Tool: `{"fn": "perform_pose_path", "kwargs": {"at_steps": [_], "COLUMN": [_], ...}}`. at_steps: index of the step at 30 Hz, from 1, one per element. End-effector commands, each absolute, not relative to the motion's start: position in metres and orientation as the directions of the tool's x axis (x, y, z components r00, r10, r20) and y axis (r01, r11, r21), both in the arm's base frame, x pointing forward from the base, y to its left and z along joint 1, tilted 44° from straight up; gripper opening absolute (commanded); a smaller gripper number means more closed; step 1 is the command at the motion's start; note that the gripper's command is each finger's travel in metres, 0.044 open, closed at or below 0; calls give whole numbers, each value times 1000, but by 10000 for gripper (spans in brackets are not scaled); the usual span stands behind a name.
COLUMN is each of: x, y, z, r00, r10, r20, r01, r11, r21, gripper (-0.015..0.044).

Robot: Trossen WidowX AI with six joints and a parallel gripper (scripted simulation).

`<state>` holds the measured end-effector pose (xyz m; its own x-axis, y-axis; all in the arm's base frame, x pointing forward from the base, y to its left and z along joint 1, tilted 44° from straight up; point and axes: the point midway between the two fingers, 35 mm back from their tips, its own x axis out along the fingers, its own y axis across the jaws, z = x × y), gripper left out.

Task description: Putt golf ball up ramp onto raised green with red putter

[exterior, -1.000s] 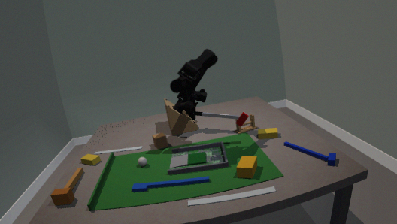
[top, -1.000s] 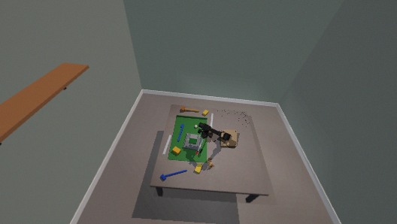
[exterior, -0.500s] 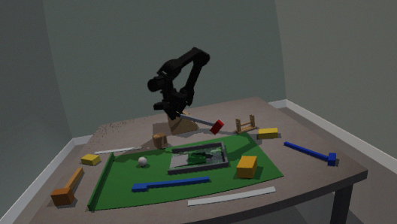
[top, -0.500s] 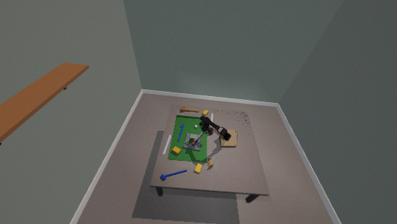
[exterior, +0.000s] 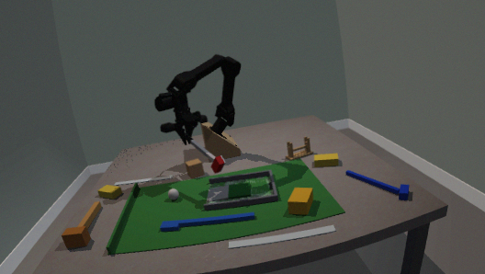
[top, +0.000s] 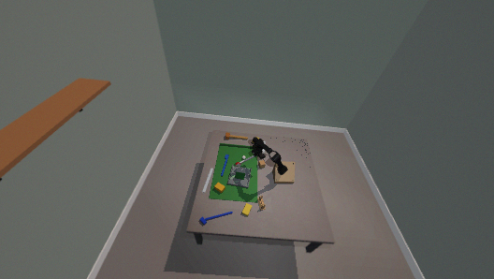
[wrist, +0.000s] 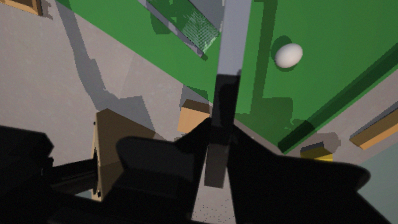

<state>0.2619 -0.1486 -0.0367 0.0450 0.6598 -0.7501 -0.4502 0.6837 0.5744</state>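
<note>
Red at the head and grey along the shaft, the red putter (exterior: pixel 212 158) hangs in the air in our hand (exterior: pixel 186 134), which is closed tight on the upper end of the shaft. In the exterior view the club slants down to the right from the hand, its head just above the far edge of the green mat (exterior: pixel 152 216), near the middle of the frame and clear of the surface. In the wrist view the shaft runs straight up the middle of the frame between our dark fingers.

We see the golf ball (exterior: pixel 173 194) resting on the mat left of centre in the exterior view, to the lower left of the putter head and apart from it. To its right, at the centre of the mat, stands the grey-framed ramp and raised green (exterior: pixel 241 189). A small tan block (exterior: pixel 195 167) sits on the table (exterior: pixel 377 207) just behind the mat, close under the club.

Further out lie a blue putter (exterior: pixel 207 221) along the mat's near part, another blue putter (exterior: pixel 378 183) on the table at the right, an orange putter (exterior: pixel 82 226) at lower left, and yellow blocks scattered about.

We judge the pick-up done and the set-up for the stroke in hand. Next we need to lower the head to mat level on the ball's left side, opposite the ramp, square the face, and strike firmly enough to climb without overshooting.
</note>
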Motion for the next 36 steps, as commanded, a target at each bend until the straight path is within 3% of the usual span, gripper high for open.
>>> {"fn": "perform_pose_path", "kwargs": {"at_steps": [1, 18, 36], "x": [250, 173, 172], "y": [-171, -226, -198], "z": [-54, -132, -163], "r00": [45, -3, -3], "r10": [651, 669, 670], "r20": [-758, -743, -742], "r01": [-337, 155, 159], "r11": [724, 735, 733], "r21": [602, 661, 661], "gripper": [0, 0, 0]}}
